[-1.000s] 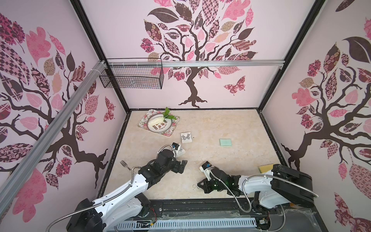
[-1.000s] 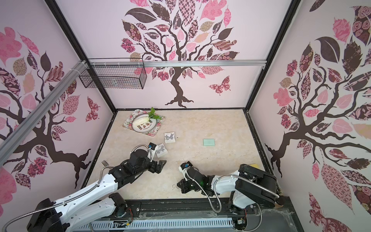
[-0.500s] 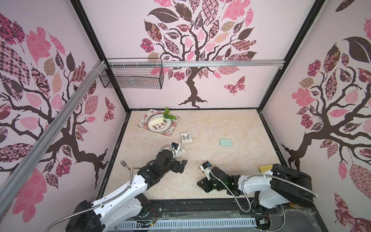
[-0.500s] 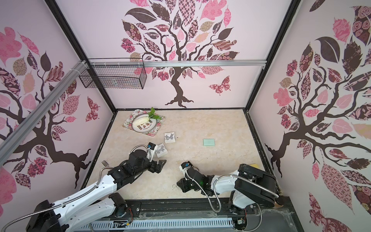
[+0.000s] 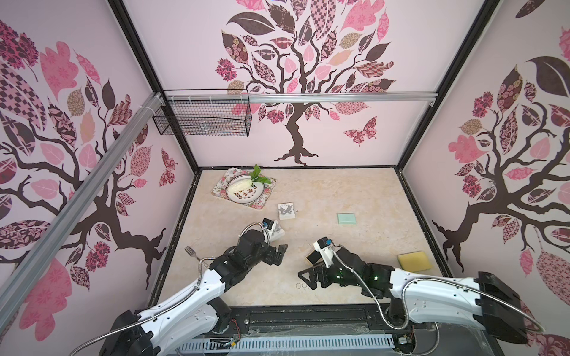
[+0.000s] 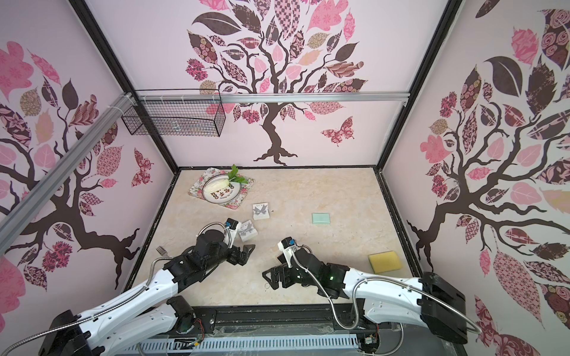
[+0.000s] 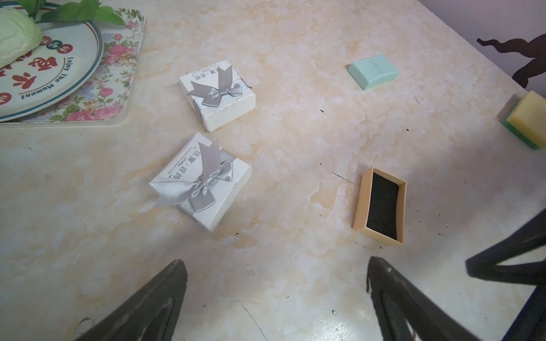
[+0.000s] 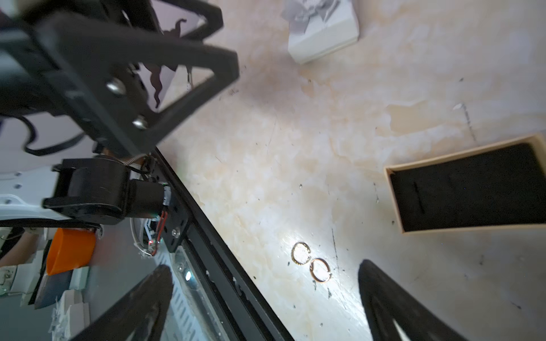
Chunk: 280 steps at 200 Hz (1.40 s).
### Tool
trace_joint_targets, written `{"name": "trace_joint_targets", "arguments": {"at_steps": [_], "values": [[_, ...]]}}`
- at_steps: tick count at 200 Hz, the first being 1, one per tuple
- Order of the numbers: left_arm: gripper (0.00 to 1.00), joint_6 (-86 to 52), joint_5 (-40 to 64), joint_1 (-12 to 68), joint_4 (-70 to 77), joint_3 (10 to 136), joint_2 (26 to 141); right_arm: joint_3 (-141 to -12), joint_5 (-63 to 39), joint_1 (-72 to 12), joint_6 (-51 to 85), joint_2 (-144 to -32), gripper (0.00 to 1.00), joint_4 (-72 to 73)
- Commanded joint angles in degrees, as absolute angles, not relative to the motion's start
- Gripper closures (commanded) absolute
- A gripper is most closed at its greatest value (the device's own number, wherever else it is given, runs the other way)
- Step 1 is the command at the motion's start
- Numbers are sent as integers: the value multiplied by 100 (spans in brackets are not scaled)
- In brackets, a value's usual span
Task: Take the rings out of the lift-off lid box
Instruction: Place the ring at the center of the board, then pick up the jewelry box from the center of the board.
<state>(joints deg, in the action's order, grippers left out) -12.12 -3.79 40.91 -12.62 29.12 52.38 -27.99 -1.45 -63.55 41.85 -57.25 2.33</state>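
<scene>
At the right hand [image 8: 266,264]: fingers spread wide, pinching nothing, low over the marbled surface [image 8: 325,133]. Lying flat on the surface between those fingers, near its front edge: two thin metal rings [image 8: 309,262], side by side and touching, outside the box. In a top view, showing as tiny hoops just beside the right fingertips. Near them but apart: the open tan box [image 8: 472,189], lid off, black lining facing up with a slit in it.

At the left hand [image 7: 274,261]: spread wide as well, pinching nothing, above bare surface, apart from the rings. Ahead of it: a nearer white bow-tied box [image 7: 201,180] and a farther white bow-tied box [image 7: 217,94], both closed, close together without touching.

Beyond: a mint-green flat block [image 7: 373,71]; a yellow sponge [image 7: 529,118] by the right edge; a plate [image 7: 76,38] on a floral tray [image 7: 130,73] at the far left corner; a fork [image 5: 192,252] by the left edge.
</scene>
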Motion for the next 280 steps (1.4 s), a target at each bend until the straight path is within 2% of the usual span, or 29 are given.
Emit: {"name": "trace_joint_targets", "arguments": {"at_steps": [1, 23, 50, 61, 93, 108, 183, 218, 280], "values": [[2, -1096, -361, 4070, -1130, 2766, 5178, -3078, 685, -6095, 4986, -5453, 0, -1395], [2, -1066, -314, 4069, -1081, 2781, 5194, -3094, 1091, -5729, 5384, -5640, 0, -1694], [2, -1077, -251, 4070, -1088, 2786, 5172, -3032, 1420, -5476, 5791, -6128, 2, -1365], [2, -1098, -226, 4069, -1071, 2773, 5139, -3094, 1514, -5463, 5898, -6353, 8, -1216], [2, -1115, -112, 4069, -953, 2699, 5092, -3325, 1530, -5440, 6144, -7122, 38, -914], [2, -1102, -80, 4070, -934, 2690, 5126, -3387, 1521, -5433, 6314, -7406, 44, -859], [2, -1099, 110, 4069, -688, 2584, 5203, -3540, 1438, -5365, 6745, -8101, 47, -514], [2, -1133, 158, 4070, -604, 2514, 5151, -3663, 1340, -5339, 6777, -8395, 52, -404], [2, -1072, 151, 4061, -611, 2534, 5122, -3829, 1268, -5262, 6619, -8614, 87, -486]]}}
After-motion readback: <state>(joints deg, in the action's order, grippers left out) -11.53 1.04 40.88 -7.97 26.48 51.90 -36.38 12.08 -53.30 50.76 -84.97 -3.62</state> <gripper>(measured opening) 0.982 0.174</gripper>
